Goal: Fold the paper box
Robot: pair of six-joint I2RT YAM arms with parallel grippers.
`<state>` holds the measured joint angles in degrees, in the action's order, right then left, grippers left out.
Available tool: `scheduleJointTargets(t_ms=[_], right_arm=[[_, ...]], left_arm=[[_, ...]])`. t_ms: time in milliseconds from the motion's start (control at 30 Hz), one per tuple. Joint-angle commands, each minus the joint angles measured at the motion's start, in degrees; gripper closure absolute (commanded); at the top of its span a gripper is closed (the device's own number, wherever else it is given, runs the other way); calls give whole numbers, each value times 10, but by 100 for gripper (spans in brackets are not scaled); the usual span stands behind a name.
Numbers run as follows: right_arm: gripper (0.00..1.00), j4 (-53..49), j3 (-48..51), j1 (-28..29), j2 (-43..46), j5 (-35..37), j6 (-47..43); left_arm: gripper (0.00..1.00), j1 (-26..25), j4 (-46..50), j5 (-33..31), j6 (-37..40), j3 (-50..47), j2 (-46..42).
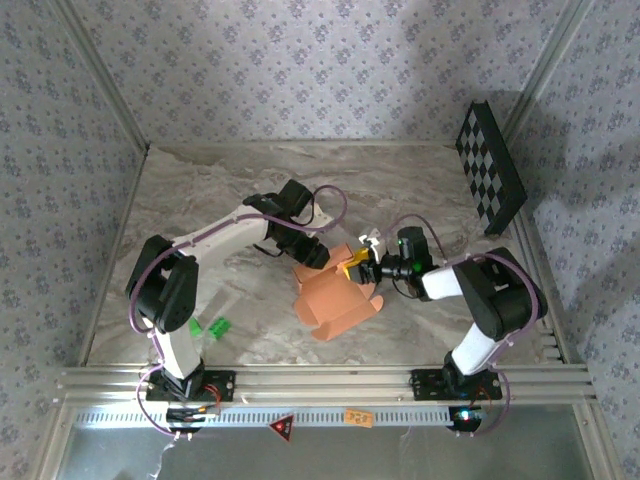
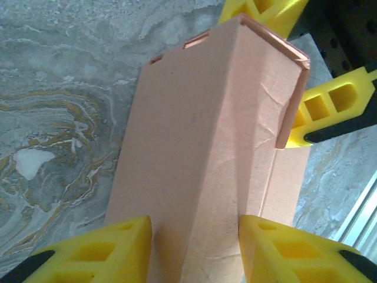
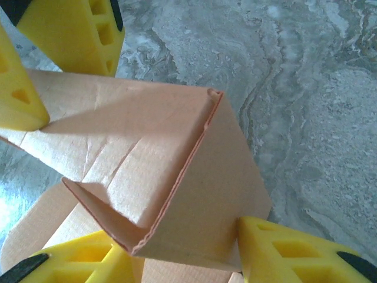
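**Between two part-open grippers: the paper box [image 1: 335, 300]**

Lying at the centre of the overhead frame on the marbled surface [image 1: 200, 200]. Partly folded, with one salmon-orange panel raised into a ridge and flat flaps spread toward the lower edge.

Straddled at its upper-left end by the opening left end effector [image 2: 194, 250], with yellow fingers [image 2: 112, 250] on both sides of the ridge at the bottom of the left wrist frame.

Straddled at its right end by the part-open right end effector [image 3: 177, 259], with fingers on either side of a folded corner at the bottom of the right wrist frame.

At lower left overhead, small green pieces [image 1: 212, 327]. At upper right, a checkerboard panel [image 1: 490, 180] near the wall.
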<state>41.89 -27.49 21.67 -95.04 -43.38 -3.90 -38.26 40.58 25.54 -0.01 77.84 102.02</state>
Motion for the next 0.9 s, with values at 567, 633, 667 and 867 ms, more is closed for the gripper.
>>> scheduleJointTargets(t_ms=[567, 633, 667, 867], right_arm=[[61, 41, -41, 23, -45, -22, 9], [63, 46, -41, 24, -49, -21, 10], [65, 49, -41, 24, -52, -20, 11], [71, 61, -39, 25, -52, -18, 19]], left_arm=[[46, 27, -34, 151, -5, 22, 26], [45, 28, -36, 158, -6, 21, 27], [44, 29, -38, 161, -6, 21, 29], [41, 30, -40, 166, -10, 23, 35]])
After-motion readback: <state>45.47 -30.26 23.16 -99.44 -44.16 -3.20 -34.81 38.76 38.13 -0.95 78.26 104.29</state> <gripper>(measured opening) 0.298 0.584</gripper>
